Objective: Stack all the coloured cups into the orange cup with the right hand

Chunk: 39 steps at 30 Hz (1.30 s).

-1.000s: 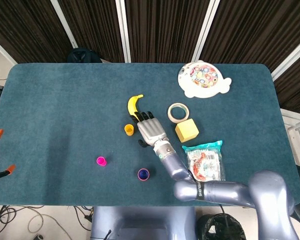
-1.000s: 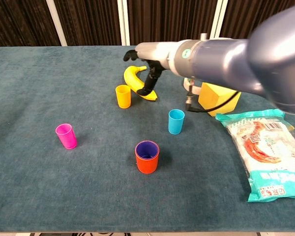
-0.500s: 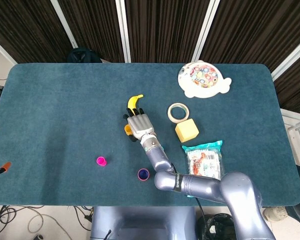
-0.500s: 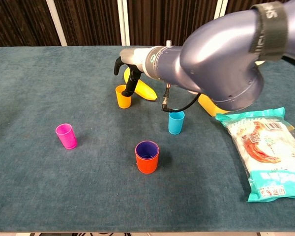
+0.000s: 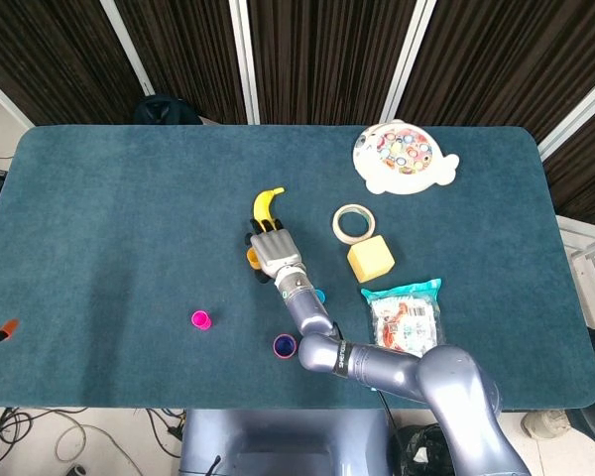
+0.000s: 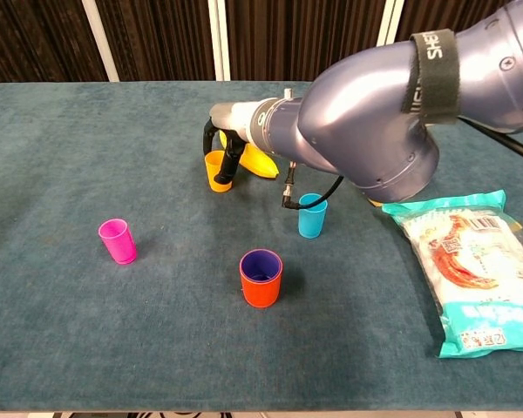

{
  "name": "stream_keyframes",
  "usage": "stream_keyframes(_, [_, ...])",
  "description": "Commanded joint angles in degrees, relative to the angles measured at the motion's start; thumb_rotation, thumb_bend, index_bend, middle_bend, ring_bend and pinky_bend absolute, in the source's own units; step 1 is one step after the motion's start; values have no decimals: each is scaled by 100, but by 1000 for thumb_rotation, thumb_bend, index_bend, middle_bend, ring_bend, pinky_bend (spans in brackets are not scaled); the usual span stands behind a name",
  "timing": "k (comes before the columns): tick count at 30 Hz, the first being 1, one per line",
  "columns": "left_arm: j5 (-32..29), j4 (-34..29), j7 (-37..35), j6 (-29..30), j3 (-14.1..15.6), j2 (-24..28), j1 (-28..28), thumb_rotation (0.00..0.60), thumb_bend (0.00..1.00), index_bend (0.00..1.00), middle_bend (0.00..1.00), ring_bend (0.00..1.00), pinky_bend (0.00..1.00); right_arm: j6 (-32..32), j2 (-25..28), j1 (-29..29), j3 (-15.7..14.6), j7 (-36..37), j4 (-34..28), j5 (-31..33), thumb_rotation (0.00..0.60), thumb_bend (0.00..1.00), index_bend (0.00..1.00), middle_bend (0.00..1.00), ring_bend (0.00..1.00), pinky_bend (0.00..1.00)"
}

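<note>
The orange cup [image 6: 261, 289] stands near the table's front with a purple cup [image 6: 261, 265] nested inside it; the head view shows the same orange cup [image 5: 285, 345]. My right hand [image 6: 223, 153] reaches down over a yellow cup [image 6: 215, 173] that stands on the table, with the thumb on one side and the fingers on the other, gripping it. In the head view the right hand [image 5: 274, 253] hides most of the yellow cup [image 5: 251, 259]. A blue cup [image 6: 312, 216] stands to the right of the hand, and a magenta cup [image 6: 117, 241] stands far to the left. The left hand's fingertips show at the left edge of the head view.
A banana [image 6: 258, 160] lies just behind the yellow cup. A tape ring [image 5: 353, 224], a yellow block [image 5: 370, 260] and a sealed food packet [image 6: 467, 270] sit to the right. A white toy plate [image 5: 405, 159] rests at the back right.
My right hand has moved left from beside the banana and come down onto the yellow cup, its fingers closing around it. The other cups have not moved.
</note>
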Motion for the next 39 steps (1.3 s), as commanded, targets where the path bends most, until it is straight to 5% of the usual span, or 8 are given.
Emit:
stream_keyframes(1, [5,3,-1,-5,5,-1,-2,600,0,0,0,0,52,-6,-29,-7,3,43,64,-10,600,431,326,0,0,10])
stream_keyframes(28, [-10,2,-28,10,1,2,6,600,0,0,0,0,52,55,-86,-72,82,284,125,-235,600,431,477,0,0,36])
stream_keyframes(39, [35,-15,19,-18,42,-18,-7,600,0,0,0,0,52,475,712,-414,52,275,-1160,-438,600,431,483,0,0,36])
